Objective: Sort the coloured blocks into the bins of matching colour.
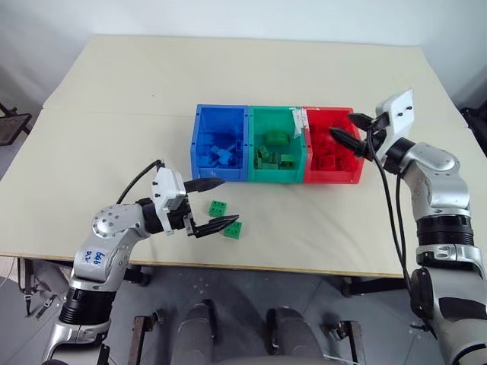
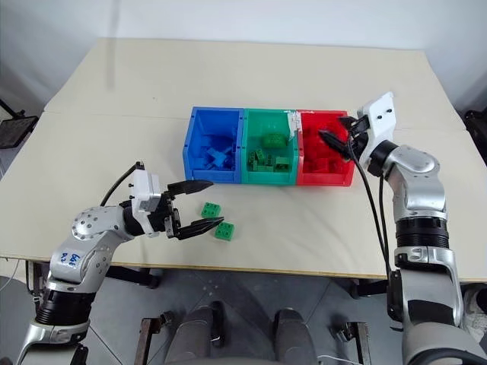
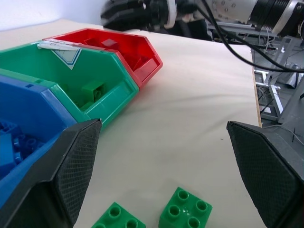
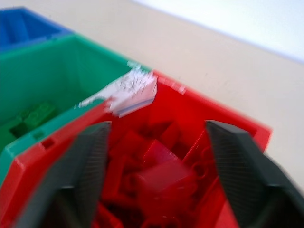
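The right gripper (image 1: 351, 135) hangs over the near right part of the red bin (image 1: 332, 179), its two black fingers spread apart with nothing between them; in the right wrist view the textured pads (image 4: 90, 161) frame a heap of red blocks (image 4: 161, 175) lying in that bin. The left gripper (image 1: 215, 204) is low over the table (image 1: 114, 99) in front of the blue bin (image 1: 199, 144), fingers wide and empty, one above the other. Two green blocks (image 1: 218, 207) (image 1: 233, 230) lie on the bare tabletop just beside its fingertips, apart from each other and close to the table's near edge. The three bins are joined in a row, blue, then the green bin (image 1: 278, 176), then red, with thick glossy plastic rims and straight walls. A strip of white tape (image 3: 59, 45) sits on the rim where green meets red. Wide open tabletop lies behind the bins and to the left of them. The blocks are small and square with round studs. Blue pieces inside the blue bin and green pieces inside the green one overlap, so their count is hard to make out.
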Action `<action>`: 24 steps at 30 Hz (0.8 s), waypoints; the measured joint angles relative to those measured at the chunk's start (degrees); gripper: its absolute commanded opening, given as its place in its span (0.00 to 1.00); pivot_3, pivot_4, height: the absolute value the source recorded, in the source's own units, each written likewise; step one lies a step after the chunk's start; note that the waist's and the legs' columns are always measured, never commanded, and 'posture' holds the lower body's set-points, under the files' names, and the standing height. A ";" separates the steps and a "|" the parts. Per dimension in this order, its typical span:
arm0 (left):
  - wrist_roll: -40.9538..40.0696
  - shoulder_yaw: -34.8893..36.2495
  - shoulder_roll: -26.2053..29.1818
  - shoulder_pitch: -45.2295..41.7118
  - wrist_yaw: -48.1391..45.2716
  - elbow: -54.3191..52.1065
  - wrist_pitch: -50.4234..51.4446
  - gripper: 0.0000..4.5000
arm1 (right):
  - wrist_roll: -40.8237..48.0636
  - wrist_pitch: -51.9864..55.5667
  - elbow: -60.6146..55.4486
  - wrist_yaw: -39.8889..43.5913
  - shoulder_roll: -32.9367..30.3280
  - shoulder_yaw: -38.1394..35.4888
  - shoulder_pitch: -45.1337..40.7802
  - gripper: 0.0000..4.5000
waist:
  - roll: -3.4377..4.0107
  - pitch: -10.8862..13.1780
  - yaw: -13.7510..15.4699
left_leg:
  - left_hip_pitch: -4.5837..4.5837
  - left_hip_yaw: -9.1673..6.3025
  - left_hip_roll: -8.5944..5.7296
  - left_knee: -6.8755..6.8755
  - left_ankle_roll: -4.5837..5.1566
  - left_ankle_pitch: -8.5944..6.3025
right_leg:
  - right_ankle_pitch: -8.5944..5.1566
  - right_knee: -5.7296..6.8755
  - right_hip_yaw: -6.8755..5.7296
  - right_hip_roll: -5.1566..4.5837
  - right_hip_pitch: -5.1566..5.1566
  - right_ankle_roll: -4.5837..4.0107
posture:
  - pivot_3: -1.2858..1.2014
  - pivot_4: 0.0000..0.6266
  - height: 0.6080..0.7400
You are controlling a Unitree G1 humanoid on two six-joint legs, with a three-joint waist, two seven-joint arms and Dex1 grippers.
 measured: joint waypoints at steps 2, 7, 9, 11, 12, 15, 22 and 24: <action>0.03 -0.09 0.00 -0.17 -0.06 0.01 0.01 1.00 | 0.28 -0.26 -0.70 1.60 -0.24 -0.03 0.78 0.99 | 0.00 0.00 0.02 | 0.01 0.00 0.01 0.00 0.00 0.00 | 0.00 -0.01 0.00 0.01 0.01 0.00 | 0.52 0.24 1.00; 0.15 0.67 0.94 0.26 -0.60 1.17 -0.26 1.00 | 5.62 -1.23 -11.62 11.42 -3.48 -1.03 10.06 0.99 | 0.01 0.00 0.41 | 0.00 -0.01 0.01 -0.02 0.01 -0.01 | 0.00 -0.04 0.00 0.02 0.03 0.01 | 0.52 0.24 1.00; 0.25 1.56 2.25 1.51 -1.06 2.08 -0.80 1.00 | 9.05 -1.77 -17.43 16.31 -4.96 -2.51 15.45 0.99 | 0.01 0.00 0.43 | -0.01 -0.01 0.02 -0.01 0.01 -0.01 | 0.00 -0.06 0.00 0.02 0.03 0.01 | 0.52 0.24 1.00; 0.26 2.76 3.72 2.89 -2.15 3.49 -1.59 1.00 | 11.39 -3.12 -22.16 19.96 -6.13 -4.11 20.99 0.99 | 0.00 0.00 0.50 | 0.04 -0.01 0.03 0.00 0.01 -0.03 | 0.00 -0.08 -0.01 0.03 0.07 0.01 | 0.52 0.24 1.00; 0.40 3.20 5.13 3.77 -2.83 4.34 -1.86 1.00 | 12.17 -4.43 -24.40 21.04 -6.43 -5.16 24.04 0.99 | 0.00 0.00 0.48 | 0.03 -0.01 0.02 0.01 0.01 -0.03 | 0.00 -0.08 -0.01 0.03 0.07 0.01 | 0.52 0.24 1.00; 0.98 3.80 7.69 5.35 -4.51 6.26 -3.02 1.00 | 14.48 -4.29 -29.14 24.27 -8.38 -6.72 31.29 0.99 | 0.01 0.00 0.31 | 0.07 -0.01 0.02 0.01 0.08 -0.08 | 0.00 -0.05 -0.01 0.01 0.08 0.00 | 0.52 0.24 1.00; 2.86 9.01 13.97 10.40 -9.80 15.57 -10.90 1.00 | 17.69 -6.25 -34.75 31.68 -11.93 -9.46 44.13 0.99 | 0.00 0.00 0.06 | 0.17 -0.03 0.06 -0.04 0.29 -0.29 | -0.03 -0.09 -0.04 0.01 0.12 -0.07 | 0.52 0.24 1.00; 3.48 10.45 15.22 10.36 -10.53 18.82 -13.58 1.00 | 17.04 -9.07 -33.78 34.19 -12.06 -9.43 46.37 0.99 | 0.00 0.00 0.05 | 0.16 -0.02 0.05 -0.02 0.32 -0.31 | -0.03 -0.10 -0.04 -0.01 0.14 -0.07 | 0.52 0.24 1.00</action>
